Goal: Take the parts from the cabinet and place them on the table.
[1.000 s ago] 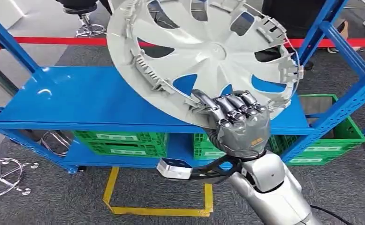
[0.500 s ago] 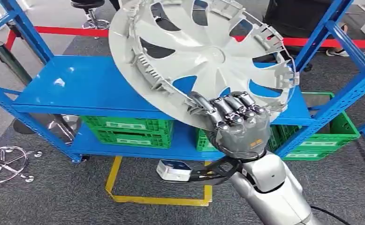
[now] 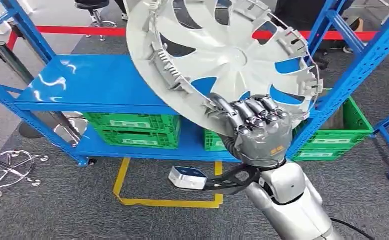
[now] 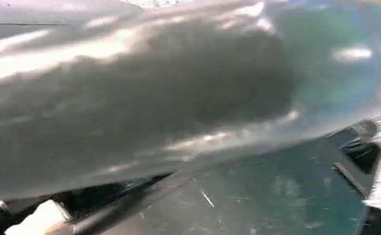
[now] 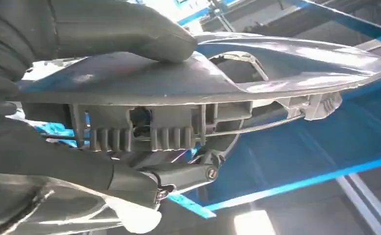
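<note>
A large light-grey wheel cover (image 3: 227,55) with curved spokes and clips around its rim is tilted up over the blue cabinet shelf (image 3: 92,85). My right hand (image 3: 257,132) grips its near lower edge, fingers curled over the rim. In the right wrist view the thumb (image 5: 105,24) presses on one face of the wheel cover (image 5: 257,83) and dark fingers (image 5: 130,178) lie under the ribbed rim. The left wrist view is a blurred grey mass (image 4: 130,98); I cannot make out the left hand's fingers there.
Blue cabinet uprights (image 3: 352,70) stand close on the right. Green crates (image 3: 132,130) sit on the lower shelf, another green crate (image 3: 355,132) to the right. A yellow taped square (image 3: 167,200) marks the grey carpet, and a chair base (image 3: 7,167) lies at the left.
The whole picture has shifted, so the camera has moved; the cabinet now sits a little farther off. The wheel cover stays in my right hand's grip, tilted slightly more upright.
</note>
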`<state>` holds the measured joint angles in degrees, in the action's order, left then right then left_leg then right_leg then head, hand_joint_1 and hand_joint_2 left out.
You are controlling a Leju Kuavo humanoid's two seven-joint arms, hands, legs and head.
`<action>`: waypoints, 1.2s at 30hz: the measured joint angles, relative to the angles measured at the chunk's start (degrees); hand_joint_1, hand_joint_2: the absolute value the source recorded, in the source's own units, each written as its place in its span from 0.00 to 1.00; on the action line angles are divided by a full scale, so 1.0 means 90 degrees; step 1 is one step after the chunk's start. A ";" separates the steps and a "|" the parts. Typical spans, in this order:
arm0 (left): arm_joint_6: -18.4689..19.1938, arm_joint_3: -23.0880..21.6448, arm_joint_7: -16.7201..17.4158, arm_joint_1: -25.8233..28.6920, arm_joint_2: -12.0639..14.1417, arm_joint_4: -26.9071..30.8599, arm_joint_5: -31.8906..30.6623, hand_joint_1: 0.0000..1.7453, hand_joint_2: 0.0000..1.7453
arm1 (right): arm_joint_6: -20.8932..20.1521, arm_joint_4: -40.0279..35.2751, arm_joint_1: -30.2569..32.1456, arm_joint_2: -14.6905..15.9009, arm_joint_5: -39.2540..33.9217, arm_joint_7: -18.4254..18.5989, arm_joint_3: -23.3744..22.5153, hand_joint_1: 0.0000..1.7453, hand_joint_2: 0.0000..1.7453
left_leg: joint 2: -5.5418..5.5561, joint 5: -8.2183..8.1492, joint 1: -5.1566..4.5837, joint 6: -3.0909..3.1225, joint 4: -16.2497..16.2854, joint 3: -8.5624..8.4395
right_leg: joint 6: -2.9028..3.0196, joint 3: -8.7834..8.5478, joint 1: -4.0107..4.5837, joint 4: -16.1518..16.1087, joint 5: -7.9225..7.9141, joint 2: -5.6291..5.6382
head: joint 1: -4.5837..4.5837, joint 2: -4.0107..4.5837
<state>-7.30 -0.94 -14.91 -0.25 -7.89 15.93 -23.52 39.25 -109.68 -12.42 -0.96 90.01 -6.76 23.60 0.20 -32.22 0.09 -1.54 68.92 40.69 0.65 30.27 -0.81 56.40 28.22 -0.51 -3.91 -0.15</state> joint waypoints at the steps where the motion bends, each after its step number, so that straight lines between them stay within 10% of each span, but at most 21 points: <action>1: -0.0019 0.0014 0.0000 -0.0008 0.0000 0.0000 -0.0029 0.00 0.00 | 0.0000 0.0002 0.0004 -0.0007 -0.0002 -0.0014 -0.0012 1.00 1.00 | 0.0000 -0.0201 0.0016 -0.0028 0.0479 0.0086 | -0.0007 0.0095 0.0002 0.0011 -0.0071 -0.0001 | 0.0002 0.0000; 4: -0.0029 0.0056 0.0002 -0.0038 0.0005 0.0000 -0.0105 0.00 0.00 | 0.0000 0.0002 0.0051 -0.0007 -0.0002 -0.0022 -0.0051 1.00 1.00 | -0.0001 0.0186 0.0077 -0.0072 0.0472 -0.0260 | -0.0040 0.0371 0.0000 0.0073 -0.0237 -0.0011 | -0.0005 0.0000; 6: -0.0029 0.0056 0.0029 -0.0091 0.0012 0.0007 -0.0190 0.00 0.00 | 0.0002 0.0000 0.0074 -0.0007 -0.0002 -0.0036 -0.0100 1.00 1.00 | -0.0001 0.0479 0.0115 -0.0066 -0.0617 -0.1042 | -0.0102 0.0509 -0.0007 0.0138 -0.0315 -0.0007 | -0.0005 0.0000; 8: -0.0029 0.0056 0.0068 -0.0172 0.0012 0.0041 -0.0279 0.00 0.00 | 0.0002 -0.0036 0.0089 -0.0010 -0.0005 -0.0112 -0.0175 1.00 1.00 | 0.0033 0.0219 0.0061 0.0013 -0.1329 -0.1427 | -0.0191 0.0616 0.0015 0.0178 -0.0403 -0.0015 | -0.0017 0.0000; 12: 0.0005 0.0049 0.0177 -0.0228 0.0032 0.0100 -0.0496 0.00 0.00 | 0.0005 -0.0153 0.0262 -0.0010 -0.0002 -0.0369 -0.0440 1.00 1.00 | -0.0011 0.0438 0.0030 0.0287 -0.1378 -0.1239 | -0.0357 0.0723 -0.0070 0.0171 -0.0497 -0.0011 | -0.0002 0.0000; 16: 0.0068 0.0007 0.0192 -0.0288 0.0034 0.0204 -0.0634 0.00 0.00 | 0.0007 -0.0386 0.0465 -0.0010 -0.0005 -0.0454 -0.0794 1.00 1.00 | -0.0016 0.0715 -0.0041 0.0429 -0.1369 -0.0885 | -0.0388 0.1199 -0.0043 0.1751 0.0812 0.0036 | -0.0053 0.0000; 17: 0.0090 -0.0026 0.0192 -0.0299 0.0034 0.0219 -0.0658 0.00 0.00 | 0.0007 -0.0454 0.0523 -0.0010 -0.0007 -0.0427 -0.0894 1.00 1.00 | -0.0015 0.0785 -0.0065 0.0435 -0.1363 -0.0786 | -0.0376 0.1238 -0.0032 0.2101 0.0878 0.0037 | -0.0061 0.0000; 19: 0.0092 -0.0087 0.0221 -0.0304 0.0034 0.0233 -0.0724 0.00 0.00 | 0.0007 -0.0604 0.0631 -0.0010 -0.0007 -0.0319 -0.1099 1.00 1.00 | -0.0016 0.0911 -0.0104 0.0433 -0.1350 -0.0618 | -0.0324 0.0942 0.0001 0.1982 0.0515 0.0040 | -0.0056 0.0000; 21: 0.0095 -0.0126 0.0260 -0.0316 0.0034 0.0250 -0.0770 0.00 0.00 | 0.0007 -0.0764 0.0719 -0.0010 -0.0007 -0.0233 -0.1300 1.00 1.00 | -0.0014 0.1014 -0.0128 0.0424 -0.1339 -0.0496 | -0.0227 0.0181 0.0062 0.0984 0.0153 0.0039 | -0.0061 0.0000; 23: 0.0100 -0.0160 0.0277 -0.0334 0.0017 0.0270 -0.0780 0.00 0.00 | 0.0007 -0.0923 0.0751 -0.0010 -0.0015 -0.0172 -0.1460 1.00 1.00 | -0.0014 0.1111 -0.0170 0.0384 -0.1305 -0.0424 | -0.0164 -0.0529 0.0102 -0.0072 0.0386 0.0035 | -0.0048 0.0000; 27: 0.0102 -0.0238 0.0294 -0.0338 0.0049 0.0282 -0.0799 0.00 0.00 | 0.0012 -0.1209 0.0945 -0.0010 -0.0005 -0.0172 -0.1765 1.00 1.00 | -0.0007 0.1290 -0.0176 0.0270 -0.1257 -0.0320 | -0.0090 -0.0337 0.0058 -0.0166 0.0234 0.0006 | -0.0058 0.0000; 30: 0.0100 -0.0250 0.0313 -0.0339 0.0051 0.0284 -0.0840 0.00 0.00 | 0.0022 -0.1379 0.1101 -0.0009 -0.0010 -0.0162 -0.1966 1.00 1.00 | -0.0004 0.0211 -0.0089 0.0130 -0.0229 0.0011 | 0.0013 -0.0174 0.0070 -0.0123 0.0033 -0.0020 | 0.0017 0.0000; 32: 0.0085 -0.0253 0.0325 -0.0340 0.0056 0.0284 -0.0855 0.00 0.00 | 0.0024 -0.1452 0.1214 -0.0010 -0.0003 -0.0165 -0.2079 1.00 1.00 | -0.0004 -0.0175 -0.0045 0.0084 0.0632 0.0159 | 0.0007 0.0030 0.0073 -0.0058 -0.0076 -0.0023 | 0.0020 0.0000; 34: 0.0085 -0.0265 0.0342 -0.0343 0.0066 0.0284 -0.0857 0.00 0.00 | 0.0024 -0.1513 0.1285 -0.0010 -0.0002 -0.0163 -0.2144 1.00 1.00 | -0.0004 0.0039 0.0000 0.0054 0.0608 -0.0092 | -0.0002 0.0266 0.0068 0.0047 -0.0161 -0.0020 | 0.0022 0.0000; 36: 0.0078 -0.0279 0.0355 -0.0359 0.0068 0.0284 -0.0865 0.00 0.00 | 0.0024 -0.1576 0.1359 -0.0010 -0.0002 -0.0184 -0.2217 1.00 1.00 | -0.0004 0.0405 0.0031 0.0060 -0.0317 -0.0774 | -0.0033 0.0450 0.0067 0.0144 -0.0230 -0.0012 | 0.0019 0.0000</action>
<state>-6.60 -3.45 -11.72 -3.48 -7.28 18.49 -31.30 39.47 -123.86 -0.18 -1.05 89.98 -8.42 3.65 0.16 -28.57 0.37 -0.99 66.07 33.73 0.35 34.32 -0.21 57.69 26.15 -0.62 -3.74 -0.15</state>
